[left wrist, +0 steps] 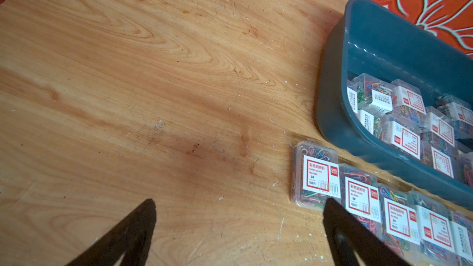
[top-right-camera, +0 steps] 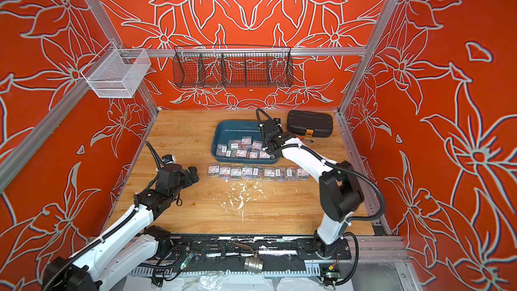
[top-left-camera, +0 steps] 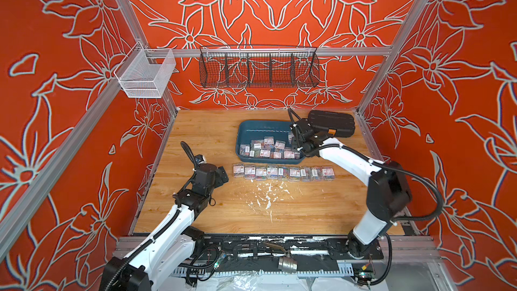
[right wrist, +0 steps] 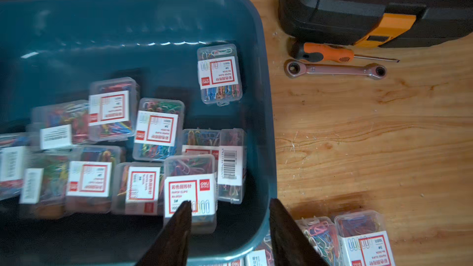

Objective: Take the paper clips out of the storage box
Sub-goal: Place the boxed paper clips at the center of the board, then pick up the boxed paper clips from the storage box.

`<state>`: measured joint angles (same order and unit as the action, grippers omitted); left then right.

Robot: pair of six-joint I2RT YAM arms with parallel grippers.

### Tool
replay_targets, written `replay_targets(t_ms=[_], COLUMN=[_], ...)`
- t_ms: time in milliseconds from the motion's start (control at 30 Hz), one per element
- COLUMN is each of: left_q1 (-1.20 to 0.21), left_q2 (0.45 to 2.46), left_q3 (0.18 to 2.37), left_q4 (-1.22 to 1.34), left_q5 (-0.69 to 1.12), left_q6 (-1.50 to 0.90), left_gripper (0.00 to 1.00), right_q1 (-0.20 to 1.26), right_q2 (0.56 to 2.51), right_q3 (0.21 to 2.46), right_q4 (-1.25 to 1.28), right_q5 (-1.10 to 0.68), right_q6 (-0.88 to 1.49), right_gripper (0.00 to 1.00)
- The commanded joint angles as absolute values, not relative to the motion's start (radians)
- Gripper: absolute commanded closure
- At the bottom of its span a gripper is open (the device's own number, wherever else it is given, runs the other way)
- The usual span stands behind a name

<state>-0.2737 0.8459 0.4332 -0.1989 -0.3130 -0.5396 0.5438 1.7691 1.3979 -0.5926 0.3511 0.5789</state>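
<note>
The storage box is a dark teal tray at the back of the table. Several clear boxes of paper clips lie jumbled in it. A row of several more paper clip boxes lies on the table in front of it. My right gripper hangs open over the tray's near right corner, one finger above a labelled box, with nothing between the fingers. My left gripper is open above bare wood, just left of the row.
A black ribbed case with an orange latch sits right of the tray. An orange screwdriver and a wrench lie in front of it. A black wire basket and a white mesh basket hang on the frame. White flecks mark the table.
</note>
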Motion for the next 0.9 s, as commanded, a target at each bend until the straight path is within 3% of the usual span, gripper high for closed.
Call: replay_targets(t_ms=[0, 333, 667, 867], left_q1=[-0.272, -0.272, -0.272, -0.271], left_q2=[0.839, 0.827, 0.821, 0.825], left_q3=[0.429, 0.422, 0.42, 0.422], left_q4=[-0.188, -0.186, -0.189, -0.187], left_q5=[-0.315, -0.318, -0.322, -0.319], left_q6=[-0.541, -0.541, -0.545, -0.542], left_gripper=[0.01, 0.01, 0.01, 0.01], right_q1=[0.551, 0.551, 0.549, 0.537], right_q2=[1.871, 2.1, 2.182, 2.18], right_q3=[1.503, 1.677, 1.72, 1.711], right_q4=[-0.733, -0.821, -0.818, -0.801], right_q5=[0.459, 0.507, 0.503, 0.495], right_q6=[0.569, 0.561, 0.567, 0.587], right_gripper=[0.52, 0.54, 0.55, 0.62])
